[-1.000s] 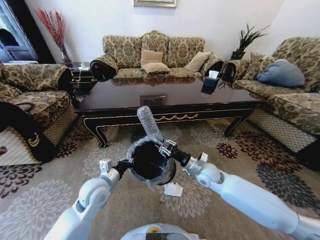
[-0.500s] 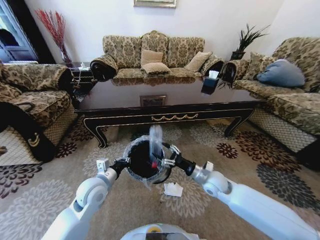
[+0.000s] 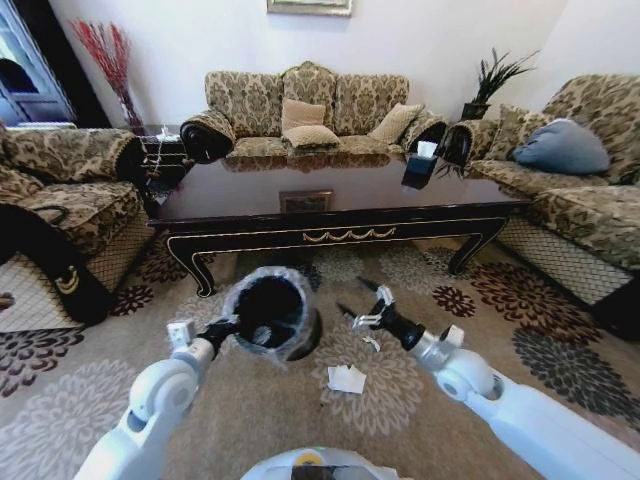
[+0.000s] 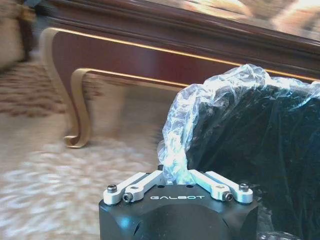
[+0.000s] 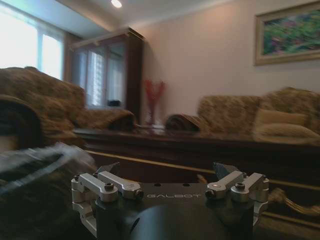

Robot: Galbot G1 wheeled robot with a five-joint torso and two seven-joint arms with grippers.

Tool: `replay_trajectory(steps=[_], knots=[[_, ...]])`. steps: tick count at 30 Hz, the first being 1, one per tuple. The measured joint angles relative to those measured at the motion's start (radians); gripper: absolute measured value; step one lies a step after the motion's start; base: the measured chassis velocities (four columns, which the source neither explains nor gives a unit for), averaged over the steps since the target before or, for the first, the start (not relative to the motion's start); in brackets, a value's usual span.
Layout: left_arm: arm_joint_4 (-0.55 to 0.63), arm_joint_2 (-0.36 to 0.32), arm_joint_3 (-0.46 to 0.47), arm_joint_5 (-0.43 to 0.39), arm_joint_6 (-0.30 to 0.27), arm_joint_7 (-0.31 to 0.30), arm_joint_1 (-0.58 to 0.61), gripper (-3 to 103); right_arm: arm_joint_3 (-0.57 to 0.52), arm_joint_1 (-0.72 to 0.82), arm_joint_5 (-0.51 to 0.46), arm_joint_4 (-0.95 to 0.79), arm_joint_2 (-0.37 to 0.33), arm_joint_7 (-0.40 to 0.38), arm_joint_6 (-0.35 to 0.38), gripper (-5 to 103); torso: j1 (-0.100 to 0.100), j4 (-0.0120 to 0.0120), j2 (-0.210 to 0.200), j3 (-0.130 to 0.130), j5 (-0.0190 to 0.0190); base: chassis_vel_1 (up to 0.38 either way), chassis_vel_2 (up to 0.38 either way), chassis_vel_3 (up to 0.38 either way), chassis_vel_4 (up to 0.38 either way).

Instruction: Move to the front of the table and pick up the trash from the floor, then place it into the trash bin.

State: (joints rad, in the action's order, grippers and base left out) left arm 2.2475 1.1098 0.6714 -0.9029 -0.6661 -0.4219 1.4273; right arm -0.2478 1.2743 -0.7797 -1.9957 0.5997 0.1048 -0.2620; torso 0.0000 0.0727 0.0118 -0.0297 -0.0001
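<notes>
Dark glossy wood table, gold scroll on front apron. Trash bin, black, clear liner, tilted before the table's front edge, rim pinched by left gripper. Right gripper beside bin, jaws spread, empty. White napkin on carpet.

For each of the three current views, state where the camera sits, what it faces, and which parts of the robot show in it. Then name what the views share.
Head view: high on the robot, looking forward and down at the table and carpet; both arms show, left gripper on the trash bin, right gripper open.
Left wrist view: behind the left gripper, facing the bin's liner and the table's apron.
Right wrist view: behind the open right gripper, facing the table and sofas.
Shared: table in all three views; the bin too.
</notes>
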Motion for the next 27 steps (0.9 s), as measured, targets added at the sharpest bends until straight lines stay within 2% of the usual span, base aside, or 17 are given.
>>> replay_trajectory(steps=[1, 3, 6, 7, 8, 10, 13, 16, 22, 23, 24, 27], knots=[[0.0, 0.0, 0.0, 0.0, 0.0, 0.0, 0.0, 2, 0.0, 0.0, 0.0, 0.0, 0.0, 0.0, 0.0, 100, 0.0, 0.0, 0.0, 0.0, 0.0, 0.0, 0.0, 0.0, 0.0], [0.002, 0.011, 0.064, -0.042, -0.011, -0.015, 0.01, 2, -0.008, 0.009, 0.013, 0.019, 0.023, -0.098, 0.064, 100, 0.0, 0.0001, 0.0, 0.0, -0.0001, 0.0, 0.0, 0.0, 0.0], [0.008, 0.02, 0.14, -0.075, -0.018, -0.02, 0.033, 2, 0.025, -0.009, -0.02, 0.045, 0.065, -0.253, 0.167, 100, 0.0, 0.0004, 0.0, 0.0, 0.0001, 0.0, 0.0, 0.0, 0.0], [0.008, 0.02, 0.14, -0.075, -0.018, -0.02, 0.033, 2, 0.025, -0.009, -0.02, 0.045, 0.065, -0.253, 0.167, 100, 0.0, 0.0004, 0.0, 0.0, 0.0001, 0.0, 0.0, 0.0, 0.0], [0.007, 0.025, 0.161, -0.077, -0.018, -0.02, 0.042, 2, 0.048, -0.026, -0.033, 0.058, 0.087, -0.312, 0.202, 100, 0.0, 0.0003, 0.0, 0.0, 0.0, 0.0, 0.0, 0.0, 0.0], [-0.002, 0.039, 0.199, -0.076, -0.017, -0.021, 0.06, 2, 0.085, -0.058, -0.055, 0.087, 0.129, -0.379, 0.24, 100, 0.0, 0.0002, 0.0, 0.0, 0.0001, 0.0, 0.0, 0.0, 0.0], [-0.014, 0.06, 0.228, -0.075, -0.011, -0.032, 0.077, 2, 0.118, -0.089, -0.073, 0.123, 0.166, -0.41, 0.263, 100, 0.0, 0.0001, 0.0, 0.0, 0.0, 0.0, 0.0, 0.0, 0.0], [-0.035, 0.095, 0.271, -0.074, -0.008, -0.046, 0.094, 2, 0.18, -0.147, -0.138, 0.183, 0.211, -0.438, 0.316, 100, 0.0, 0.0002, 0.0, 0.0, -0.0002, 0.0, 0.0, 0.0, 0.0], [-0.076, 0.112, 0.334, -0.07, -0.006, -0.051, 0.097, 2, 0.268, -0.236, -0.194, 0.26, 0.276, -0.487, 0.346, 100, 0.0, 0.0002, 0.0, 0.0, -0.0002, 0.0, 0.0, 0.0, 0.0], [-0.097, 0.111, 0.356, -0.061, -0.003, -0.048, 0.101, 2, 0.31, -0.269, -0.216, 0.273, 0.304, -0.553, 0.378, 100, 0.0, 0.0003, 0.0, 0.0, -0.0002, 0.0, 0.0, 0.0, 0.0], [-0.097, 0.111, 0.356, -0.061, -0.003, -0.048, 0.101, 2, 0.31, -0.269, -0.216, 0.273, 0.304, -0.553, 0.378, 100, 0.0, 0.0003, 0.0, 0.0, -0.0002, 0.0, 0.0, 0.0, 0.0], [-0.138, 0.109, 0.396, -0.031, 0.011, -0.039, 0.105, 2, 0.397, -0.336, -0.276, 0.296, 0.367, -0.716, 0.46, 100, 0.0, -0.0001, 0.0, 0.0, -0.0006, 0.0, 0.0, 0.0, 0.0]])
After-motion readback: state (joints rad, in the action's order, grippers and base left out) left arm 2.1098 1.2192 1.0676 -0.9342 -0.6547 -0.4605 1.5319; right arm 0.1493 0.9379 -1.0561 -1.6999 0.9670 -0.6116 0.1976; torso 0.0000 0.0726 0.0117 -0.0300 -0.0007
